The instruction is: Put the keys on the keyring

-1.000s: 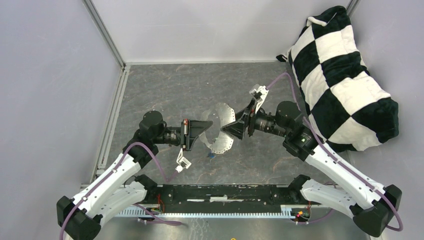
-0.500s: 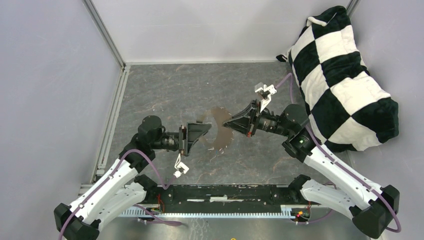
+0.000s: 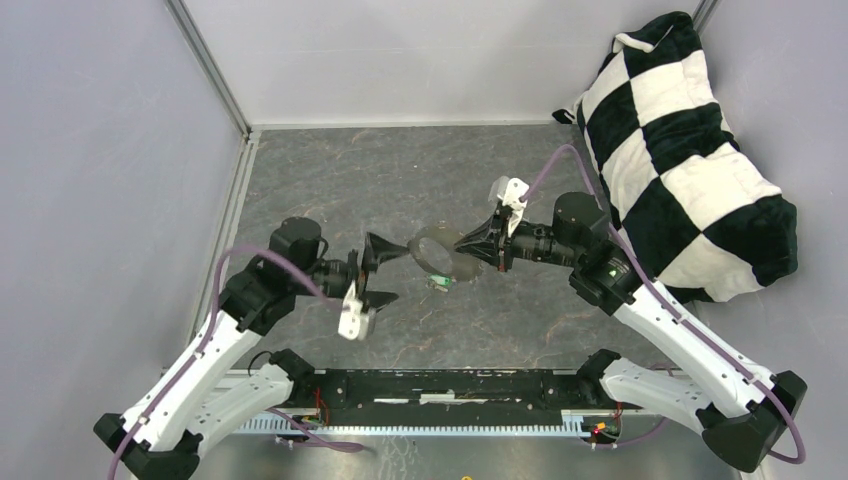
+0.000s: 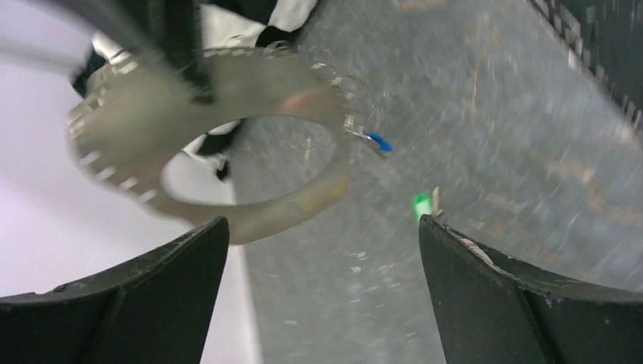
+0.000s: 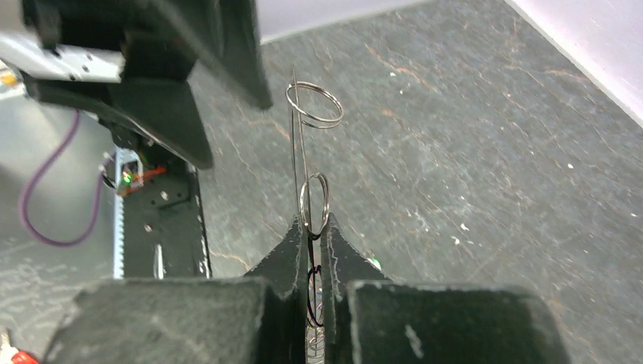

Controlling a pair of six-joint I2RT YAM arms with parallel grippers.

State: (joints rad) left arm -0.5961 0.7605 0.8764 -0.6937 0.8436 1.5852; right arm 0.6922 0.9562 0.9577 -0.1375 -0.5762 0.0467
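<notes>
The keyring (image 3: 434, 249) is a large thin grey loop held above the table, blurred in the left wrist view (image 4: 227, 144) and seen edge-on as a thin wire (image 5: 296, 152) in the right wrist view. My right gripper (image 3: 468, 246) (image 5: 309, 227) is shut on its right side. A blue-headed key (image 4: 377, 140) hangs at the loop's edge. A green-headed key (image 3: 437, 281) (image 4: 421, 205) shows just below the loop; I cannot tell whether it hangs or lies on the table. My left gripper (image 3: 392, 270) (image 4: 322, 227) stands open just left of the loop, holding nothing.
Two small split rings (image 5: 315, 105) (image 5: 314, 201) sit on the loop's wire. A black-and-white chequered cushion (image 3: 690, 160) fills the right rear corner. Grey walls close the left and back. A black rail (image 3: 440, 385) runs along the near edge.
The left gripper has opened, let go of the keyring and drawn back to the left. The right gripper has shut on the keyring, which now hangs from it.
</notes>
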